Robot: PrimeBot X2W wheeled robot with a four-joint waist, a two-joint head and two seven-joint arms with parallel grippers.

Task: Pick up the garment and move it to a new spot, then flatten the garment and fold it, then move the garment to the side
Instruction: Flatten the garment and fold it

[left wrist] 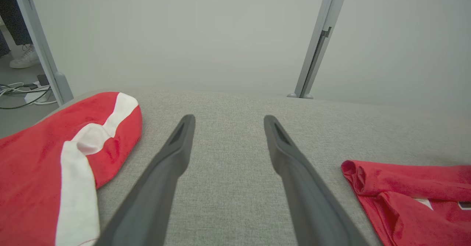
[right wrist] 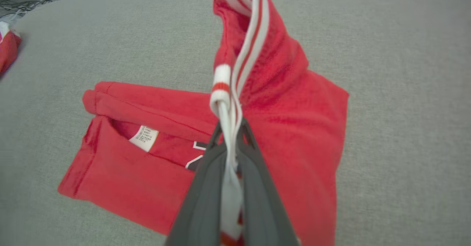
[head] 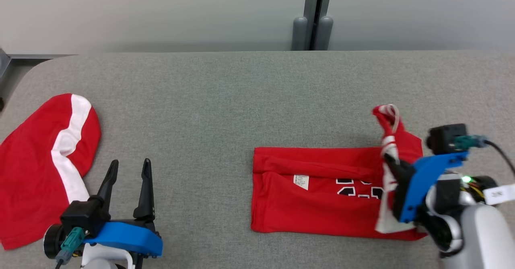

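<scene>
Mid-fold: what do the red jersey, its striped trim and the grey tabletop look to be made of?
Red jersey: soft matte knit, probably a synthetic sports fabric; it drapes and creases limply. Striped trim: thicker ribbed-looking band, white with red lines, clamped in the right gripper. Tabletop: grey heathered textile covering, felt-like, no shine.

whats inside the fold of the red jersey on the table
In the red jersey's fold: a white label and part of a black-and-white print. The rest is hidden by the folded-over top layer and by the striped end that the shut right gripper holds lifted.
</scene>
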